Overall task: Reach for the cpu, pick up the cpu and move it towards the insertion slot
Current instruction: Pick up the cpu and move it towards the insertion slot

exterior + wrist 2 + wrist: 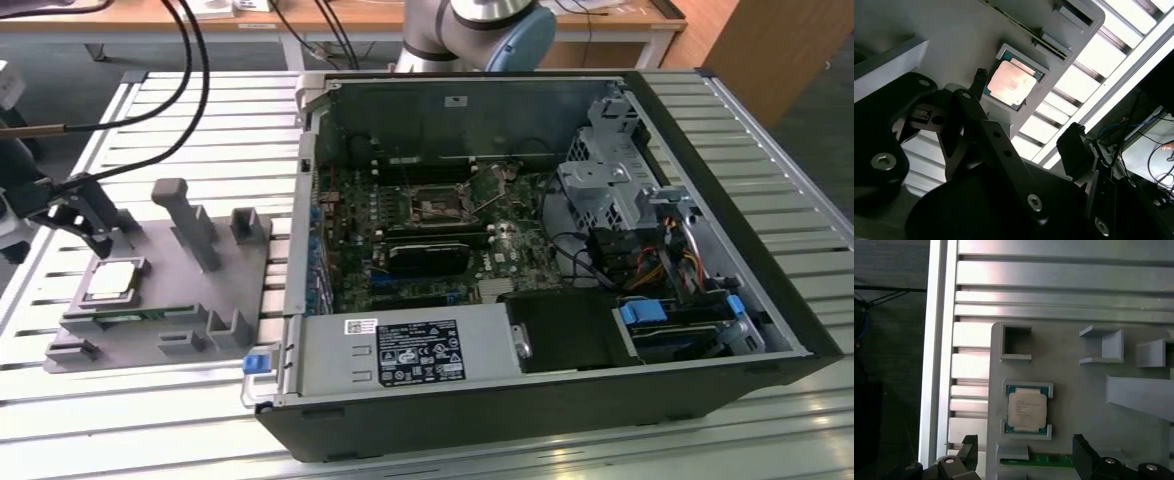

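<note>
The cpu [112,280] is a flat silvery square lying in a recess of the grey holder plate [200,290], on the exterior view's left. My gripper [94,232] hangs just above and behind it, open, with nothing between its fingers. Both wrist views show the cpu [1027,408] [1010,83] lying free, with my gripper [1025,452] near one of its edges and the black fingertips [969,449] spread wider than the chip. The insertion slot [434,207] is a metal-framed square socket on the motherboard inside the open computer case.
The holder plate carries upright grey posts [187,222] and a green memory stick [127,319] just in front of the cpu. The black computer case [561,330] lies open to the exterior view's right, with a drive cage [607,185], cables and a power supply [400,352] inside.
</note>
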Robot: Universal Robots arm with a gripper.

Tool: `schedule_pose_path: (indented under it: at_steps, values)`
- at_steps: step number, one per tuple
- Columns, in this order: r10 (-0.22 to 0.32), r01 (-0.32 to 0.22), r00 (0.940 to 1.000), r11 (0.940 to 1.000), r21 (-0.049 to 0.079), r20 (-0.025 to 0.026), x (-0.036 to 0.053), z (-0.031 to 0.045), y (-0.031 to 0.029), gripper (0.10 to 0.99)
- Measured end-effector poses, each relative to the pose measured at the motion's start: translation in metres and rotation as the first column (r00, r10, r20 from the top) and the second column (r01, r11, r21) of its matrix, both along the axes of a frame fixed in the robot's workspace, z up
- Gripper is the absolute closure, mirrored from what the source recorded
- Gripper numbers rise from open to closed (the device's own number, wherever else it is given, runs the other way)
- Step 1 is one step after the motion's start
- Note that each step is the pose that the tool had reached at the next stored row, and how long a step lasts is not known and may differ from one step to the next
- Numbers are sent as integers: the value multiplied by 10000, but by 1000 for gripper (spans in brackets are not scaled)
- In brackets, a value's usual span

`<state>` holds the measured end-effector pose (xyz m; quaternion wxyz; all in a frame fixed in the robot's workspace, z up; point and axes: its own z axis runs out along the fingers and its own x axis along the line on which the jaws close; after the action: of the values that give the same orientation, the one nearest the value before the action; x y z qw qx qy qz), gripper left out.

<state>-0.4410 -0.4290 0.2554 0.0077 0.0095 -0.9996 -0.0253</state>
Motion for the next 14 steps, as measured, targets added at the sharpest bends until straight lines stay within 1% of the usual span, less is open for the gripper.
schedule_pose_path:
  at_steps: [8,14]
  values:
    - [0,0,10000,10000,-11,-1,3,-39,-1,251]
    - [1,-1,10000,10000,-11,0,26,-79,-1,251]
